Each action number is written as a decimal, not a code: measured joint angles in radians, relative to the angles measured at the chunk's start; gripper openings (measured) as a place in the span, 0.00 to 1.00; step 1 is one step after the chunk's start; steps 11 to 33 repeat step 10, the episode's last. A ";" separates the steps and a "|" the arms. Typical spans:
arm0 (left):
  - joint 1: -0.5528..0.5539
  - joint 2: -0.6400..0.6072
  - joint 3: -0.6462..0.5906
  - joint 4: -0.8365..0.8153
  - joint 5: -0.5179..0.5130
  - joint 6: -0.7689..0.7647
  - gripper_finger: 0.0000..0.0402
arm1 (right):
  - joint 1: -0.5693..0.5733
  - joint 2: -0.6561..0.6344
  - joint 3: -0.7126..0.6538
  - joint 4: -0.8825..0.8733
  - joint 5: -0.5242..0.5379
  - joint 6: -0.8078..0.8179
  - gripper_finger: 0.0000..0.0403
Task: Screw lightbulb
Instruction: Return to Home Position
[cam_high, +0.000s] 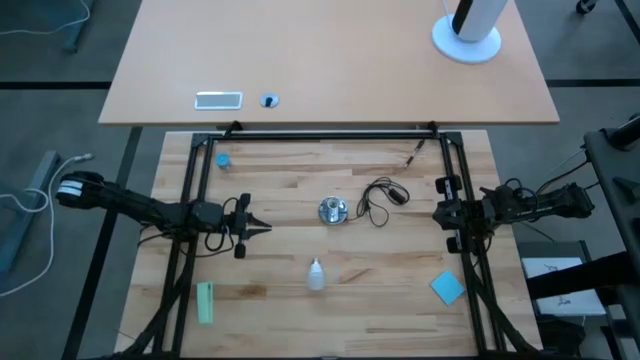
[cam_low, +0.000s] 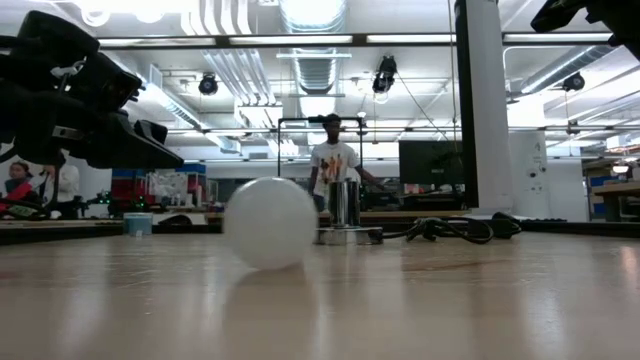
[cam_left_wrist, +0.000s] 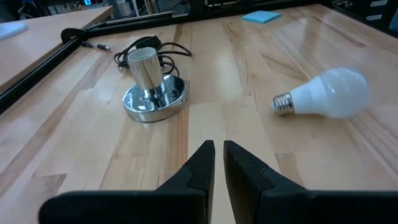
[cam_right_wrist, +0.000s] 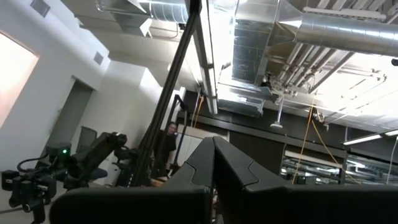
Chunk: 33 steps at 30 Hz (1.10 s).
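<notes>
Silver socket (cam_high: 332, 210) stands upright mid-table, w/ black cord (cam_high: 380, 193) looped just beside it on the right; cord's plug end (cam_high: 415, 152) lies near the black frame rail. Seen from above, on the wood table (cam_high: 290, 325): blue sticky pad (cam_high: 447, 288) lower right, green block (cam_high: 205, 302) lower left, small blue cap (cam_high: 222, 159) upper left. Beyond the rail, a 2nd paler desk (cam_high: 340, 60) w/ a flat white rectangle (cam_high: 218, 99), a small round item (cam_high: 269, 100) next to it, and a white round base (cam_high: 467, 40) at its far right. Low view: person (cam_low: 333, 160) standing in room bkgd, behind the socket.
</notes>
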 joint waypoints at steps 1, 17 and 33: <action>0.000 0.000 0.000 0.000 0.000 0.000 0.07 | 0.000 0.000 0.000 0.000 0.000 0.000 0.01; 0.000 0.000 0.000 0.000 0.000 0.000 0.10 | 0.000 0.000 0.000 0.000 0.000 0.000 0.01; 0.000 0.000 0.000 0.000 0.000 0.000 0.10 | 0.000 0.000 0.000 0.000 0.000 0.000 0.01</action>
